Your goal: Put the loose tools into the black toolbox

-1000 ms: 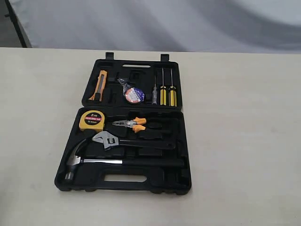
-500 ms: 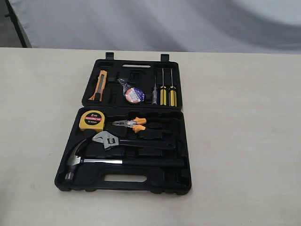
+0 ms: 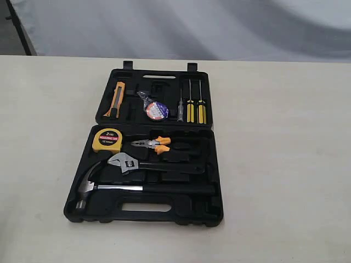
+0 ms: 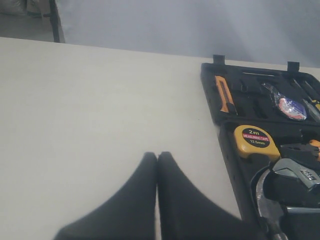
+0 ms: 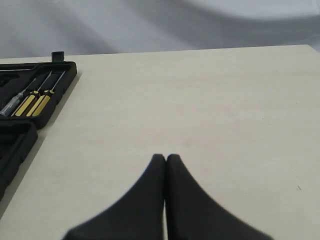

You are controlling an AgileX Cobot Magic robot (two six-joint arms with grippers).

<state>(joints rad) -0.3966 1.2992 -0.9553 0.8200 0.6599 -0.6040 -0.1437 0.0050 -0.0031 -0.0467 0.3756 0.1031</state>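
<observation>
1. We are looking at what we judge to be the closing stage of the job: no tool is lying loose on the surface (image 3: pixel 285 164), and the next move, if any, is calling for nothing more than a check that each piece is sitting down in its recess.
2. The left hand (image 4: pixel 157 156) is hovering over bare surface, clenched and carrying nothing; the black toolbox (image 3: pixel 186 213) is lying open just off its inner side, toward the other hand.
3. The right hand (image 5: pixel 165 158) is likewise clenched and empty, with the case off its own inner side and a little ahead.
4. In the half of the case nearer the hands, the claw hammer (image 3: pixel 118 188) is lying along the edge by the slot handle, with the adjustable wrench (image 3: pixel 125 163) just beyond it.
5. The yellow tape measure (image 3: pixel 106 139) and the orange-handled pliers (image 3: pixel 153 144) are filling the row beyond the wrench.
6. In the half farther from the hands, the blue tape roll (image 3: pixel 156 111) is sitting between an orange utility knife (image 3: pixel 115 99) and a row of screwdrivers (image 3: pixel 194 109).
</observation>
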